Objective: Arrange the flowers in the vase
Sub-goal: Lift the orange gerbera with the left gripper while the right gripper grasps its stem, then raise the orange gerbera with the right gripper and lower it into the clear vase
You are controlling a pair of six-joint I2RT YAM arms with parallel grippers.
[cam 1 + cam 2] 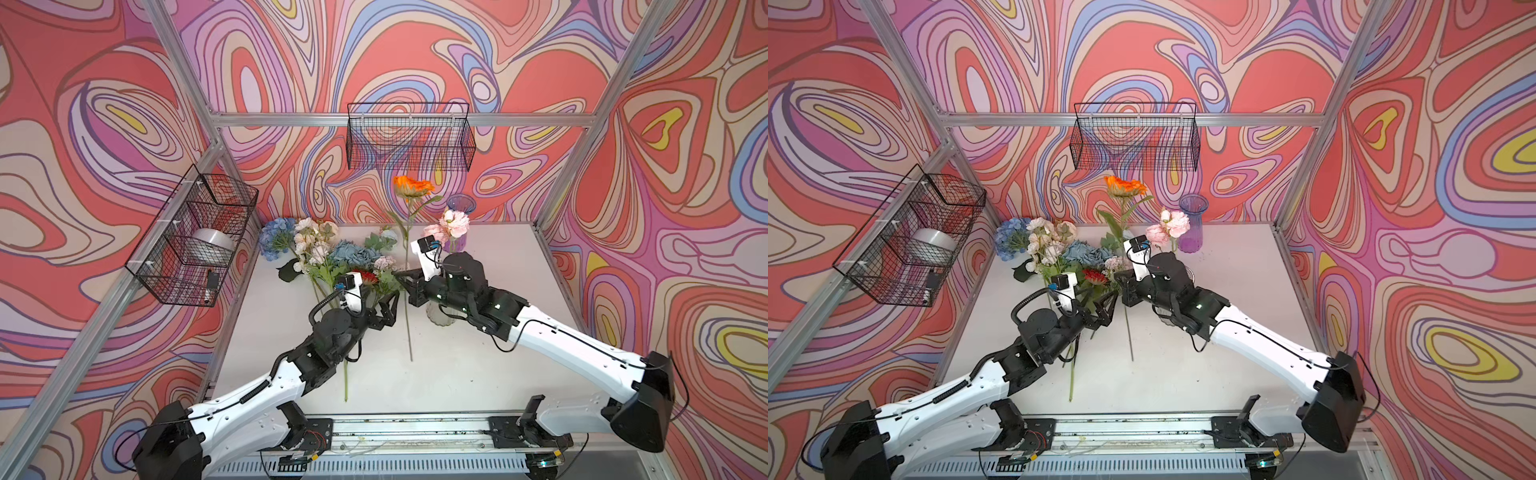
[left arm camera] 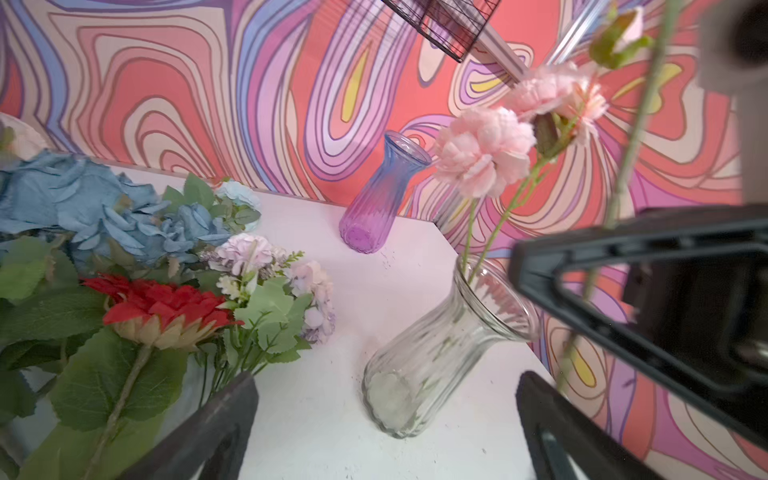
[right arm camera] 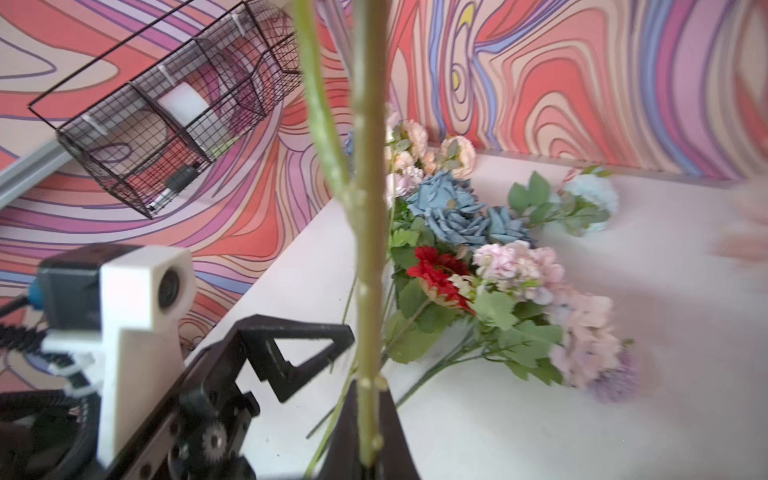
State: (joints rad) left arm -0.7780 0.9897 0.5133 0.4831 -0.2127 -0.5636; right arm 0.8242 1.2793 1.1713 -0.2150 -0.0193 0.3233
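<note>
The right gripper (image 1: 405, 277) clamped the orange flower (image 1: 411, 185) by its stem (image 1: 407, 320), upright just beside the clear vase (image 1: 439, 316); the left gripper (image 1: 390, 309) stood open beside it. The stem's long tail could strike the rim, tipping the vase and its pink spray (image 1: 451, 222).
</note>
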